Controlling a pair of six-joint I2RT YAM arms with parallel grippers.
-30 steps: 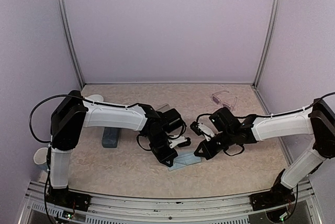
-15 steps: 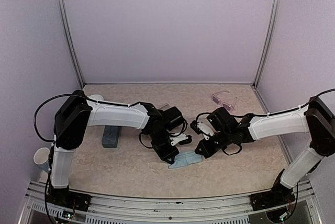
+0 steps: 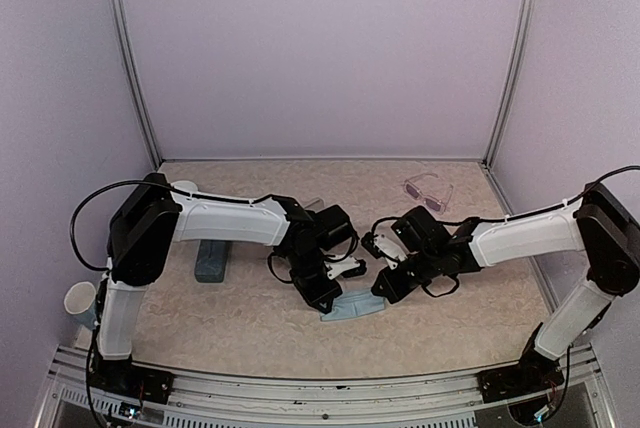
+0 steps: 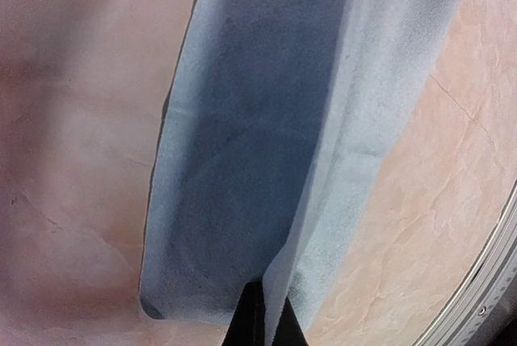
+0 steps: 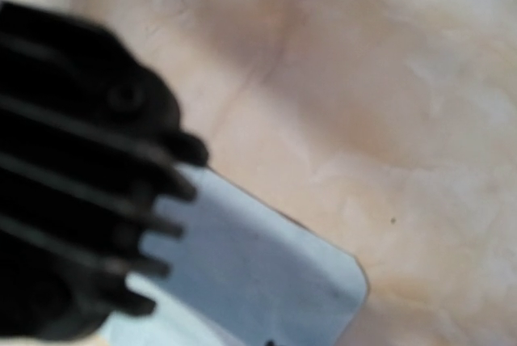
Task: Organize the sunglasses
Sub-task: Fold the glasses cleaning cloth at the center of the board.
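The left fingers [image 3: 326, 301] and right fingers [image 3: 383, 292], both closed, pinch opposite ends of a light-blue cloth [image 3: 355, 306] above the table [image 3: 225, 326]. The pale sunglasses [image 3: 428, 190] lie at the back right, well apart from both. They are probably light, brittle and slick-lensed, best held at the frame's bridge.

Left wrist: soft cloth draping from clamped fingers.

Right wrist: blurred cloth corner, no sunglasses.

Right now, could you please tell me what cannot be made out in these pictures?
- Top view: sunglasses, too small to tell whether the temples are folded.
- Top view: the cloth, partly hidden under both wrists.
- Right wrist view: black shape, blurred, too close to identify.
- Left wrist view: cloth's upper edge, cut off by the frame.
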